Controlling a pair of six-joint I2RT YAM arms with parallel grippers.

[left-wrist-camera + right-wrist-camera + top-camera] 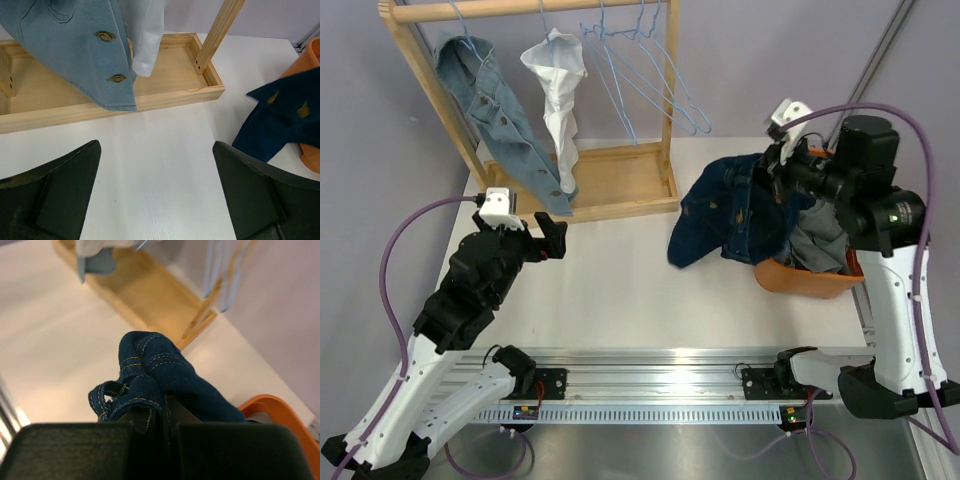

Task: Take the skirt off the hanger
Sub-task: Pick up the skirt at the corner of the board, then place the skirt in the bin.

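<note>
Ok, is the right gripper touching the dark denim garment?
Touching. The right wrist view shows the right gripper shut on a bunched fold of the dark denim garment.

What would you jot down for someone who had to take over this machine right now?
Right tool: shut on a bunched fold of the dark denim skirt.
Left tool: open, empty, hovering over the table near the wooden rack.
Skirt: off the rack, hanging from the right tool, partly over the orange basket, partly draped on the table. No hanger shows in it.
On the rack: light blue denim garment, white garment, empty wire hangers.
Done: skirt appears free of its hanger.
Left: probably lower it into the basket and open the right tool.
</note>
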